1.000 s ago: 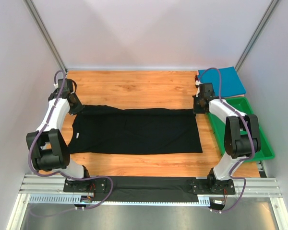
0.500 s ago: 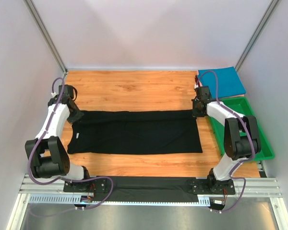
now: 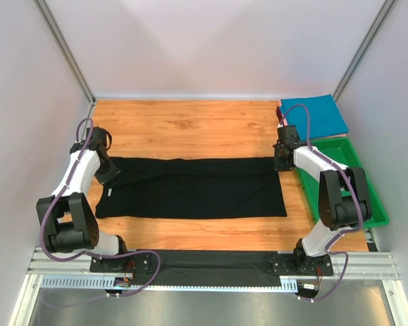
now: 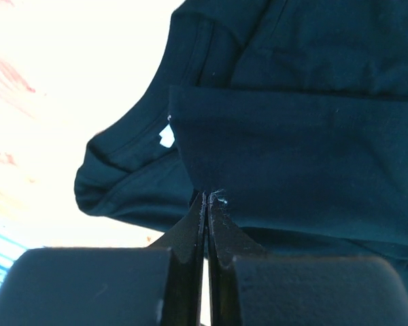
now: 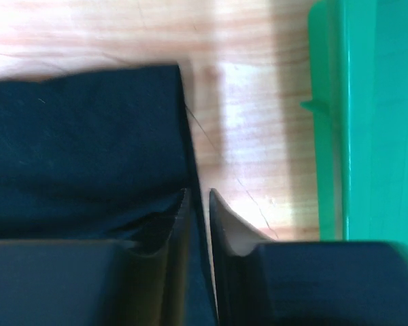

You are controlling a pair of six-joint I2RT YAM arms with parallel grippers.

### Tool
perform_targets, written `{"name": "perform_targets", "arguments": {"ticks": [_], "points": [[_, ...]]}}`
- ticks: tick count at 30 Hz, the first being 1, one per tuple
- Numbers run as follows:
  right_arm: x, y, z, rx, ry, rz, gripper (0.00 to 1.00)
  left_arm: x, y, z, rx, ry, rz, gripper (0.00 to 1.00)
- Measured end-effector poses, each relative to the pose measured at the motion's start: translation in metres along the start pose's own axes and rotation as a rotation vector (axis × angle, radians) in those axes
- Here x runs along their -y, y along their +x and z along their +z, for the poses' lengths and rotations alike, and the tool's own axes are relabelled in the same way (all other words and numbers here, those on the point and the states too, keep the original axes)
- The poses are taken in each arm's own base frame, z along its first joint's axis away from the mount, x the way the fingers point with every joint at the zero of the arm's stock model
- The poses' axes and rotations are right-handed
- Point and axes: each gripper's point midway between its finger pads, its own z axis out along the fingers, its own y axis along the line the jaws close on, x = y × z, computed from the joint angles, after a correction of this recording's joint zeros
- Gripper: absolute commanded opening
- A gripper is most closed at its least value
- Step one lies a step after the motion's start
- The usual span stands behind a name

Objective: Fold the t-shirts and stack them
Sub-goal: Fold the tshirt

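A large black t-shirt [image 3: 190, 187] lies folded into a long band across the table. My left gripper [image 3: 111, 174] is at its left end, shut on a folded edge of the cloth [image 4: 292, 136] beside the neck opening, as the left wrist view shows [image 4: 207, 197]. My right gripper [image 3: 281, 163] sits low over the shirt's far right corner [image 5: 81, 149]. Its jaws [image 5: 198, 193] stand a narrow way apart, with the shirt's edge running between them. A teal-blue t-shirt [image 3: 314, 115] lies folded at the far right corner.
A green plastic tray [image 3: 368, 204] stands along the right edge, close beside my right gripper, with its rim [image 5: 326, 136] in the right wrist view. A dark cloth strip [image 3: 211, 266] lies over the rail between the arm bases. White walls enclose the table.
My left gripper has come nearer, carrying the shirt's far left corner down over the body. The right arm has hardly moved.
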Motion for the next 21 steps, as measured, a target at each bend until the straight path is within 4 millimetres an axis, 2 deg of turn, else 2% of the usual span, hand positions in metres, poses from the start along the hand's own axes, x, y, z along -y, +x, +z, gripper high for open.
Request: {"name": "perform_targets", "arguments": {"ticks": [3, 7, 11, 13, 15, 17, 21], "points": [[0.002, 0.007, -0.003, -0.029, 0.014, 0.025, 0.37, -0.004, 0.005, -0.001, -0.021, -0.017, -0.007, 0.28], [-0.002, 0.004, -0.016, -0.035, -0.005, 0.072, 0.44, -0.008, 0.007, -0.006, -0.031, -0.042, -0.018, 0.32], [-0.02, -0.025, -0.03, 0.009, -0.086, 0.134, 0.34, 0.005, -0.015, -0.022, 0.026, 0.005, -0.037, 0.33], [-0.031, -0.042, -0.032, 0.026, -0.128, 0.162, 0.28, 0.021, -0.027, -0.03, 0.066, 0.074, -0.038, 0.34], [-0.04, -0.052, -0.028, 0.02, -0.153, 0.186, 0.25, 0.038, -0.03, -0.034, 0.079, 0.15, -0.03, 0.34], [-0.046, -0.051, -0.019, -0.006, -0.165, 0.204, 0.25, 0.048, -0.029, -0.033, 0.066, 0.184, -0.019, 0.35], [-0.05, -0.026, 0.006, -0.11, -0.151, 0.225, 0.21, 0.056, -0.02, -0.016, -0.002, 0.188, -0.003, 0.38]]}}
